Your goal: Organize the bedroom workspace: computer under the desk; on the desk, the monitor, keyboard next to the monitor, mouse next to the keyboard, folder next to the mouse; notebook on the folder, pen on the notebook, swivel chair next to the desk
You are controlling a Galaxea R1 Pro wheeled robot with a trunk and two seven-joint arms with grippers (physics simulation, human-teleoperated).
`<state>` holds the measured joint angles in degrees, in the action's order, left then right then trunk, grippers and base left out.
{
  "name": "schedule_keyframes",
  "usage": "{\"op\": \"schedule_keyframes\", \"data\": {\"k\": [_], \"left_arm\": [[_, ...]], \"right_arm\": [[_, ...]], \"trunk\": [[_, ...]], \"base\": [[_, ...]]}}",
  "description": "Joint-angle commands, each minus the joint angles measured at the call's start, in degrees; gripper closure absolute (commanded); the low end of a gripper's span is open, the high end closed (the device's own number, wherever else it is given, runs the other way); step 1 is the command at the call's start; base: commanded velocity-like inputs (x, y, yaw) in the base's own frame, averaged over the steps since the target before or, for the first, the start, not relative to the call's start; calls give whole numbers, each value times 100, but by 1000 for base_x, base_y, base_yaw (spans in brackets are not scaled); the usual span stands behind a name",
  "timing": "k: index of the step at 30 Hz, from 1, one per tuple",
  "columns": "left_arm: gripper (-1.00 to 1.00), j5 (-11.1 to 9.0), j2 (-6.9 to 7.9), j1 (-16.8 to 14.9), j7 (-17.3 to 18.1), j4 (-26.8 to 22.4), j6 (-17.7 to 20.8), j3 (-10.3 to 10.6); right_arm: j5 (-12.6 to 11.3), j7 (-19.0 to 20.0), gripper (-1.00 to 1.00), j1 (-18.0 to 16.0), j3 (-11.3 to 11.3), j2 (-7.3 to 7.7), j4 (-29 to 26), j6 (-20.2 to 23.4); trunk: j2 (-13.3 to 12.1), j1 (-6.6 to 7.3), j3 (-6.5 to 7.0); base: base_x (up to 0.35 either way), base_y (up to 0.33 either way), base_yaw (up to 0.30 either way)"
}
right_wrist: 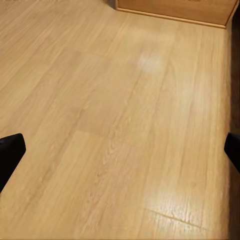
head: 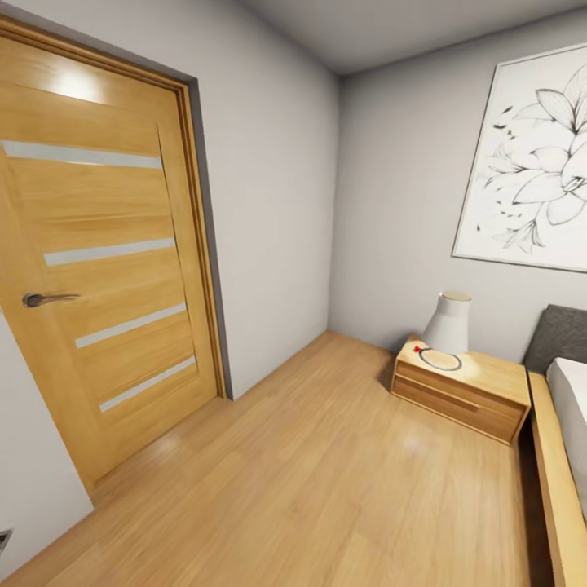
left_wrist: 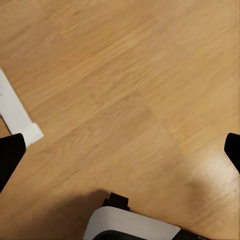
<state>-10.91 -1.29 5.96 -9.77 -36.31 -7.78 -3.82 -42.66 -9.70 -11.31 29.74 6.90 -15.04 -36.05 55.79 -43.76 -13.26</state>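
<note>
Both grippers hang wide apart over bare wood floor (head: pixel 326 489), holding and touching nothing: the left gripper (left_wrist: pixel 120 150) shows black fingertips (left_wrist: pixel 10 155) at each picture edge, with a white baseboard piece (left_wrist: pixel 15 112) and a white robot part (left_wrist: pixel 130 225) nearby; the right gripper (right_wrist: pixel 120 150) is spread the same way, a wooden nightstand (right_wrist: pixel 175 10) beyond it. From the head, a wooden door (head: pixel 98 269) stands left; far right sit the nightstand, a white lamp (head: pixel 448 324), a flower picture (head: pixel 530 163) and a bed edge (head: pixel 562 456). No task things are in sight.
</note>
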Motion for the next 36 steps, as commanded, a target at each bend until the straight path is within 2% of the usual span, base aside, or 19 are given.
{"op": "schedule_keyframes", "data": {"k": [1, 21, 23, 30, 36], "left_arm": [[-100, -58, -3, 1, 2, -8, -13, -5], [-100, -59, -2, 2, 2, -1, -13, -5], [-100, -60, -3, 3, 2, 0, -13, -5], [-100, -61, 0, 3, 2, 1, -13, -5], [-100, -61, 5, 2, 2, 1, -13, -5]], "right_arm": [[-11, -50, -100, -3, 49, 4, -7, -8], [-20, -61, -100, -3, 57, -2, -13, -8], [-23, -66, -100, -3, 56, -39, -10, -8], [-23, -75, -100, -3, 50, -83, -8, -8], [-20, -79, -100, -3, 48, -93, -7, -8]], "trunk": [[4, -4, -6], [4, -4, -6], [4, -4, -8], [4, -4, -48], [4, -4, -94]], "base": [[329, 0, 0], [329, 0, 0], [329, 0, 13], [328, 0, 99], [129, 0, 129]]}}
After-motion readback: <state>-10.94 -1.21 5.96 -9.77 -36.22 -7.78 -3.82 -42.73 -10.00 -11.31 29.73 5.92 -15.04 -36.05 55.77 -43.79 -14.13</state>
